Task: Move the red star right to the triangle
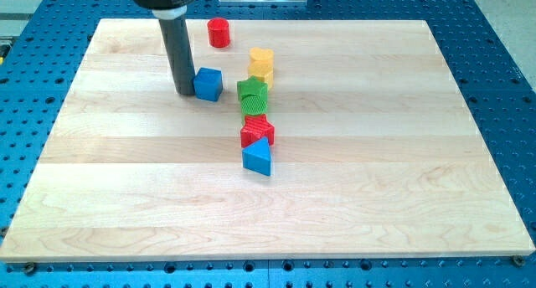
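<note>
— Where did you see my tip (185,93)?

— Near the table's (377,196) top-left corner, touching the left side of the blue cube (208,84).

— And the red star (257,131)?

— You had it near the table's middle, touching the blue triangle (258,158) just below it, toward the bottom edge. Above it the green blocks (253,96) and yellow blocks (261,64) ran in a line toward the top edge. A red cylinder (219,32) stood alone by the top edge.
</note>
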Controlling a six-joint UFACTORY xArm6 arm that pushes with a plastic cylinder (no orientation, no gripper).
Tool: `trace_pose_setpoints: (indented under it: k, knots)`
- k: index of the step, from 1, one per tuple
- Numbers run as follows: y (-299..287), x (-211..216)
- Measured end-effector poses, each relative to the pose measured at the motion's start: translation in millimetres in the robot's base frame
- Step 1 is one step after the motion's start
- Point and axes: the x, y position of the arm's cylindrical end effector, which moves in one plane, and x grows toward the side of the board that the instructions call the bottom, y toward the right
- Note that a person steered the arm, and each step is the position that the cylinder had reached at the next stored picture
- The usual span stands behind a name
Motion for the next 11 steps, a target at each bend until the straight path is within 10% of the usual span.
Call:
trace_pose_setpoints:
  k: [2,9,11]
  knots:
    - [18.9,91.3]
    - [283.5,76.7]
    - [183.4,126.1]
